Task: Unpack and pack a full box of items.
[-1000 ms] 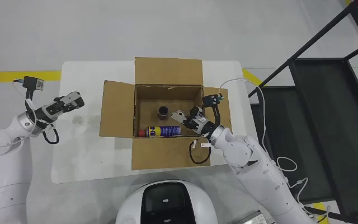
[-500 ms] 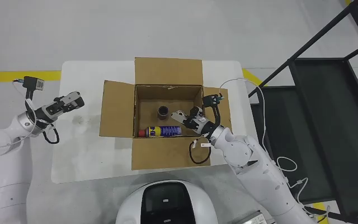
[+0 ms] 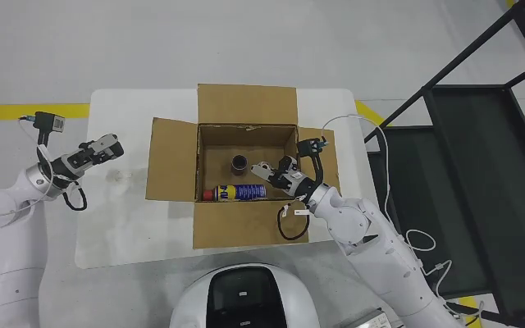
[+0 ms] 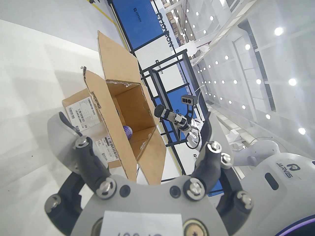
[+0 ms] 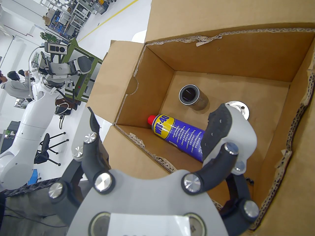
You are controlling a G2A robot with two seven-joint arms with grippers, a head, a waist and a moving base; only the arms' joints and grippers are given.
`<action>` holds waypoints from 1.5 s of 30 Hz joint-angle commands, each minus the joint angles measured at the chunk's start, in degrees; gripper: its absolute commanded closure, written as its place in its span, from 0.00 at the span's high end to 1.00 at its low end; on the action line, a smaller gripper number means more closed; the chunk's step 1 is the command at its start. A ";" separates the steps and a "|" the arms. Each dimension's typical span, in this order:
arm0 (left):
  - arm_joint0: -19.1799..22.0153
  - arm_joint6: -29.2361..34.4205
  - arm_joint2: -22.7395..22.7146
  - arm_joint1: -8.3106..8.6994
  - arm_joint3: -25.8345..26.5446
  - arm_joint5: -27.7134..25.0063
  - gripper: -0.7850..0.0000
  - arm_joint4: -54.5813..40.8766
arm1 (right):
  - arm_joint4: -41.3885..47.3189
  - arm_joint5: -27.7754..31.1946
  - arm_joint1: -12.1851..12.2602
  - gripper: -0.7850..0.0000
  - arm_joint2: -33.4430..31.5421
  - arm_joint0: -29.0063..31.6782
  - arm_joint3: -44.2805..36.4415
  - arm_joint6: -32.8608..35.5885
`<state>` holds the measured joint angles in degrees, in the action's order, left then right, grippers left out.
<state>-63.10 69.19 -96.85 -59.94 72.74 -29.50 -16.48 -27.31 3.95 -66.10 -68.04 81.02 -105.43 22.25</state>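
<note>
An open cardboard box point(image 3: 246, 102) stands in the middle of the white table point(image 3: 123, 213). A blue and yellow spray can point(image 3: 238, 192) lies on its floor near the front wall, and a dark upright cylinder point(image 3: 239, 164) stands behind it. My right gripper point(image 3: 267, 174) hangs inside the box at its right side, open and holding nothing. In the right wrist view, that gripper point(image 5: 157, 128) is above the spray can point(image 5: 177, 136) and the cylinder point(image 5: 193, 96), and a silvery disc point(image 5: 243, 110) peeks from behind one finger. My left gripper point(image 3: 109, 149) is open over the table left of the box.
The box's four flaps lie spread outward, the left flap point(image 3: 171, 158) toward my left gripper. A black metal rack point(image 3: 459, 148) stands off the table's right edge. Bare table surface lies left of and in front of the box.
</note>
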 commanded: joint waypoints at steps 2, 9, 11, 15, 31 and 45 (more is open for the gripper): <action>0.00 0.00 0.00 0.00 0.00 0.00 1.00 0.01 | 0.00 0.00 0.00 1.00 0.00 0.00 0.00 0.00; 0.00 0.00 0.00 0.00 0.00 0.00 1.00 0.01 | 0.00 0.00 0.00 1.00 0.00 0.00 0.00 0.00; 0.00 0.00 0.00 0.00 0.00 0.00 1.00 0.01 | 0.00 0.00 0.00 1.00 0.00 0.00 0.00 0.00; 0.00 0.00 0.00 0.00 0.00 0.00 1.00 0.01 | 0.00 0.00 0.00 1.00 0.00 0.00 0.00 0.00; 0.00 0.00 0.00 0.00 0.00 0.00 1.00 0.01 | -11.02 -9.14 -2.37 1.00 12.60 -20.00 6.97 20.21; 0.00 0.00 0.00 0.00 0.00 0.00 1.00 0.01 | -13.45 -11.77 -4.45 1.00 18.75 -27.16 14.09 21.90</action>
<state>-63.10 69.19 -96.85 -59.94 72.74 -29.50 -16.48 -40.76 -7.82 -70.55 -49.29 53.86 -91.35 44.15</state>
